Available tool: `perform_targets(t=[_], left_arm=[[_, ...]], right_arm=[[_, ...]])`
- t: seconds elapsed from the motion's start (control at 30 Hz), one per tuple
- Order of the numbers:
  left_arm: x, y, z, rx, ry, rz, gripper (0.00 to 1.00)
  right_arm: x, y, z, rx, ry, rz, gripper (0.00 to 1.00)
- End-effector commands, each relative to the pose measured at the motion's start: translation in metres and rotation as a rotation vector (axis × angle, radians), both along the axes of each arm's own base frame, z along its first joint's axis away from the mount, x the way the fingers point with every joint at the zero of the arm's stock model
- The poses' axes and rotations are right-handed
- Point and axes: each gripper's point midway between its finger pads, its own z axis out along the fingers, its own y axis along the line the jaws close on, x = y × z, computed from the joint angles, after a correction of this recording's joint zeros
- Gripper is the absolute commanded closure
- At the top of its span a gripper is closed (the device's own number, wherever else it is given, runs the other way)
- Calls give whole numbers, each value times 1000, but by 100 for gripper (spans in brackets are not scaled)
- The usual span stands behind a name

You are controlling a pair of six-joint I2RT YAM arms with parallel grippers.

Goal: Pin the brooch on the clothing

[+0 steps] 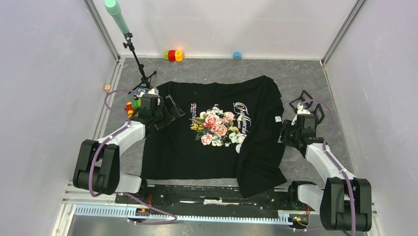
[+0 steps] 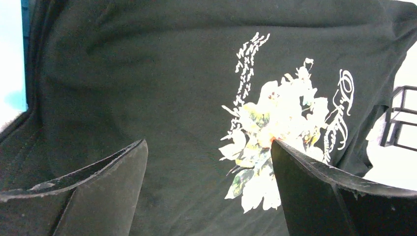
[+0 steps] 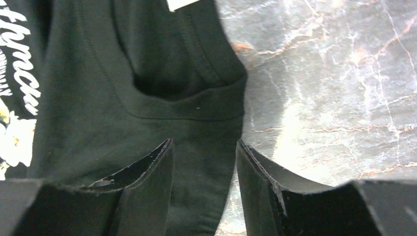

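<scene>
Two arms are reaching over a grey table point(image 1: 308, 79) with pale marble veins, and plain white walls point(image 1: 226, 19) are closing it in on three sides. The black T-shirt point(image 1: 216, 160) is lying spread in the middle, its rose print point(image 1: 217, 127) facing up.

The left gripper point(image 1: 173, 107) is hanging over the shirt's 9 o'clock edge with its jaws standing fully wide. The right gripper point(image 1: 285, 135) is sitting at the 3 o'clock edge, its jaws partly apart.

A thin black stand point(image 1: 138, 63) with a green foam head point(image 1: 115, 12) is rising at 11 o'clock. Small red and yellow toys point(image 1: 173, 55) are resting by the far wall at 12 o'clock, a blue piece point(image 1: 237, 55) at 1 o'clock, and coloured blocks point(image 1: 129, 106) just beside the left arm.

Only the top view is showing the whole room. The left wrist view is showing the print point(image 2: 275, 128) washed pale between the open fingers point(image 2: 113, 182), and a black wire frame point(image 2: 392, 115) beyond the shirt. The right wrist view is showing the fingers point(image 3: 147, 177) straddling the shirt's hemmed edge where cloth meets stone; whether they are touching the cloth cannot be told.

White script lettering point(image 1: 244, 116) is running beside the roses, too curly to read. A white label point(image 1: 276, 119) near the edge is showing no legible text.
</scene>
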Motion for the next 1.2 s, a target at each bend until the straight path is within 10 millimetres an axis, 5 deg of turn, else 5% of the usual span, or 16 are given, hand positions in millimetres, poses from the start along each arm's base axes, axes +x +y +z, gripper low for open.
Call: perform_targets(t=[0.0, 0.2, 0.37, 0.63, 0.9, 1.07, 1.17], left_arm=[[8, -9, 5, -85, -38, 18, 0], [2, -9, -16, -112, 8, 44, 0], [-7, 2, -30, -91, 45, 81, 0], [-21, 32, -45, -74, 78, 174, 0], [-18, 42, -40, -60, 70, 184, 0], [-11, 37, -17, -27, 37, 112, 0], [-10, 32, 0, -6, 9, 87, 0]], right_arm=[[5, -10, -8, 0, 7, -58, 49], [1, -18, -21, -23, 32, -79, 62], [-2, -30, -24, -35, 36, -124, 99], [7, -80, -10, -129, -14, -293, 100], [9, -100, -8, -173, 0, -344, 100], [15, -89, 7, -135, -58, -285, 49], [16, -78, 20, -98, -105, -245, 37]])
